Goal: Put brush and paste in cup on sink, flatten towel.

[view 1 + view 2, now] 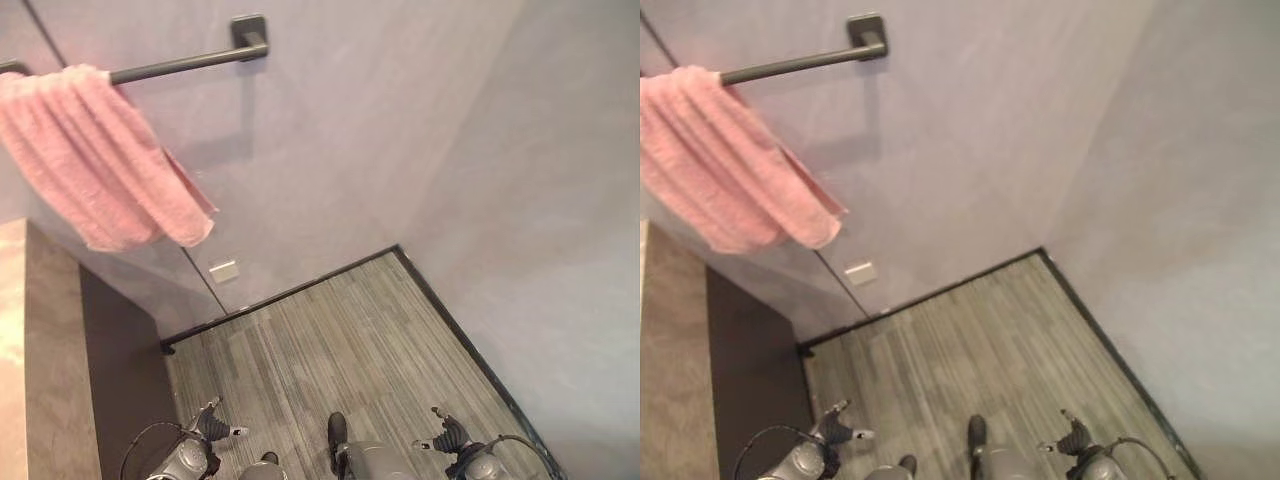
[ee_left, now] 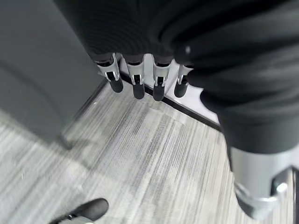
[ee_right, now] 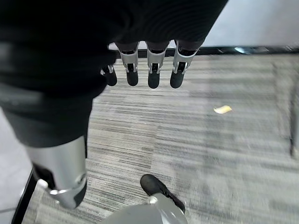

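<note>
Hanging bunched on the rail [image 1: 180, 62], pink towel [image 1: 100, 160]; both hands empty.

pink towel [image 1: 95, 160] and rail [image 1: 175, 62] cut off at left edge

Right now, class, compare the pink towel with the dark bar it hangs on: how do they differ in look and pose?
The towel is pink and soft, bunched into folds; the bar is dark, thin and straight. The towel droops downward, its lower edge slanting; the bar runs across the wall to a square mount. The towel covers one stretch of the bar; the rest of the bar is bare. Both sit high on the same wall.
</note>
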{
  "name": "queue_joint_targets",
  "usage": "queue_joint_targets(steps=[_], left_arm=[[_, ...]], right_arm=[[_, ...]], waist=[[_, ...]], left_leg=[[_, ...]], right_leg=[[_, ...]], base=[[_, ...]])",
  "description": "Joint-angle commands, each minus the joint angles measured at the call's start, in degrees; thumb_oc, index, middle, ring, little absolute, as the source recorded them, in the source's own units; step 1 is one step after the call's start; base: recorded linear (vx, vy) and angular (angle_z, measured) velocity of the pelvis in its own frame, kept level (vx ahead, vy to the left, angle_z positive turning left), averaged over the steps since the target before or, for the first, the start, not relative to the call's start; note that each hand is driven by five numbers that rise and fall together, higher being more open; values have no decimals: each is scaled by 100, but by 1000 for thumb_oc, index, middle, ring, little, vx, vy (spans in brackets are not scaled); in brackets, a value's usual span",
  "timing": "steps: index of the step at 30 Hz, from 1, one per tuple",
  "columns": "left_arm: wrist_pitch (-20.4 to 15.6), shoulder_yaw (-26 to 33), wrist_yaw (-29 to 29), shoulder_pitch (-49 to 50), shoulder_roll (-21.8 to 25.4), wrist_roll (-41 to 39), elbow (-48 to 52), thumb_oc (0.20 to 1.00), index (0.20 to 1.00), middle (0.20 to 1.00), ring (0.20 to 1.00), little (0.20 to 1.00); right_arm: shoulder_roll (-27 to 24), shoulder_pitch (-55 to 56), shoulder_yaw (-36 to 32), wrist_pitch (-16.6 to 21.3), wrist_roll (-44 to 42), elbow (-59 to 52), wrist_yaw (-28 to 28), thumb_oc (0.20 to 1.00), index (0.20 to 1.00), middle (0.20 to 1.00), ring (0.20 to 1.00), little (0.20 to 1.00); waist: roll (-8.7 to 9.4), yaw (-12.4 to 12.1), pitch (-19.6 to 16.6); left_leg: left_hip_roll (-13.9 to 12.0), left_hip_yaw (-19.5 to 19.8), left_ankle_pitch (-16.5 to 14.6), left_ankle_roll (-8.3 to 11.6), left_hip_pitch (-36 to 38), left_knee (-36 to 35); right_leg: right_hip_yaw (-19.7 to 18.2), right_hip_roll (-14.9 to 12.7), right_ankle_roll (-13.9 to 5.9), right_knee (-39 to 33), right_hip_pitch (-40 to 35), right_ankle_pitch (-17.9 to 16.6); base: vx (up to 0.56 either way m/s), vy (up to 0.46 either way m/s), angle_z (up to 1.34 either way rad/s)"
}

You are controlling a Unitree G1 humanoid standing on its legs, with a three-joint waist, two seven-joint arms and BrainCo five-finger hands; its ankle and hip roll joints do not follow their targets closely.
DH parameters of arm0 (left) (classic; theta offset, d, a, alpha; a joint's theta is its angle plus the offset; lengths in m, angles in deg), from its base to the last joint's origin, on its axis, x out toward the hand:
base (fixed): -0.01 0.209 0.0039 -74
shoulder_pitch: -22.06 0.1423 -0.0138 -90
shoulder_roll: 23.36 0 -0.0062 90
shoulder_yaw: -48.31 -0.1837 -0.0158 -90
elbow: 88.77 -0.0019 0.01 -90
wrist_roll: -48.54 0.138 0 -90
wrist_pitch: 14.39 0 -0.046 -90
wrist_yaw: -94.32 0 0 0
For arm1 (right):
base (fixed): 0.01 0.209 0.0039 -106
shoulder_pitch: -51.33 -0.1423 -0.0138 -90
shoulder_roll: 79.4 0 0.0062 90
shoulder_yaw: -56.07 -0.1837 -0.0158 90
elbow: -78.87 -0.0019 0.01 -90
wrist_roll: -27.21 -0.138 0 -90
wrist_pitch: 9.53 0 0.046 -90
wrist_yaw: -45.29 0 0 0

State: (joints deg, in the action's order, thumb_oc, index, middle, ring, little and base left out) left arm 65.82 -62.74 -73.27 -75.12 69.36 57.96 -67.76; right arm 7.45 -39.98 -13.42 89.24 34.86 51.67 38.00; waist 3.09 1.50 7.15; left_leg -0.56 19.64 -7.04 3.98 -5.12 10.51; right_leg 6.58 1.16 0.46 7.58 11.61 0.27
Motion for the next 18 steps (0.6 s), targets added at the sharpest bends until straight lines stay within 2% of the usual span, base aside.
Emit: queue_joint_targets(steps=[1, 2, 3, 5, 6, 7, 8, 9, 12, 18], left_arm=[[-42, 196, 114, -162, 153, -114, 99, 1000, 1000, 1000, 1000, 1000], [-42, 196, 114, -162, 153, -114, 99, 1000, 1000, 1000, 1000, 1000], [-25, 187, 129, -185, 119, -99, 118, 1000, 1000, 1000, 1000, 1000], [0, 144, 132, -252, 94, -47, 136, 1000, 1000, 1000, 1000, 1000], [0, 145, 132, -252, 93, -46, 135, 1000, 1000, 1000, 1000, 1000], [20, 47, 115, -307, 62, 38, 200, 1000, 1000, 1000, 1000, 1000], [21, 46, 115, -308, 61, 39, 200, 1000, 1000, 1000, 1000, 1000], [16, -37, 86, -343, 27, 69, 235, 1000, 1000, 1000, 1000, 1000], [0, -41, 78, -273, 18, 95, 238, 1000, 1000, 1000, 1000, 1000], [-32, -28, 38, -78, 1, 168, 185, 1000, 1000, 1000, 1000, 1000]], right_arm=[[-241, 66, -46, 58, -31, -223, -94, 1000, 1000, 1000, 1000, 1000], [-241, 66, -46, 58, -31, -223, -94, 1000, 1000, 1000, 1000, 1000], [-258, 68, -46, 42, -12, -230, -117, 1000, 1000, 1000, 1000, 1000], [-259, 75, -46, 15, 11, -206, -150, 1000, 1000, 1000, 1000, 1000], [-259, 73, -45, 16, 12, -204, -151, 1000, 1000, 1000, 1000, 1000], [-267, 86, -42, -22, 49, -129, -175, 1000, 1000, 1000, 1000, 1000], [-266, 85, -43, -21, 49, -127, -176, 1000, 1000, 1000, 1000, 1000], [-243, 82, 4, -47, 106, -57, -190, 1000, 1000, 1000, 1000, 1000], [-207, 67, 60, -44, 160, -22, -181, 1000, 1000, 1000, 1000, 1000], [-133, -58, 29, -15, 117, -92, -171, 1000, 1000, 1000, 1000, 1000]], waist=[[189, 200, -14], [189, 200, -14], [199, 240, 7], [213, 344, -14], [212, 337, -16], [188, 405, -32], [186, 404, -34], [155, 431, -48], [127, 396, -63], [72, 306, -63]], left_leg=[[328, -1241, 369, -207, 169, -395], [328, -1241, 369, -207, 169, -395], [213, -1843, 318, -218, 137, -364], [30, -2776, 352, -256, 34, -360], [26, -2784, 344, -255, 26, -347], [-63, -3374, 361, -254, -2, -298], [-66, -3374, 357, -253, -9, -289], [-88, -3687, 360, -252, -5, -274], [-14, -3567, 336, -269, 30, -316], [161, -3408, 164, -485, 149, -388]], right_leg=[[-192, -349, -625, 222, -146, 62], [-192, -349, -625, 222, -146, 62], [-82, -394, -636, 137, -251, 63], [105, -470, -656, -7, -331, 4], [98, -467, -656, -13, -328, -1], [274, -517, -653, -104, -374, -33], [275, -515, -652, -109, -374, -38], [435, -555, -644, -166, -441, -58], [439, -533, -640, -147, -495, -44], [274, -623, -726, 263, -477, 18]], base=[[24, -98, 80], [32, -124, 99], [-3, -48, 100], [-27, -51, 94], [-34, -43, 81], [-15, -27, 61], [-14, -36, 54], [0, -9, 31], [40, 32, 14], [44, 126, 4]])
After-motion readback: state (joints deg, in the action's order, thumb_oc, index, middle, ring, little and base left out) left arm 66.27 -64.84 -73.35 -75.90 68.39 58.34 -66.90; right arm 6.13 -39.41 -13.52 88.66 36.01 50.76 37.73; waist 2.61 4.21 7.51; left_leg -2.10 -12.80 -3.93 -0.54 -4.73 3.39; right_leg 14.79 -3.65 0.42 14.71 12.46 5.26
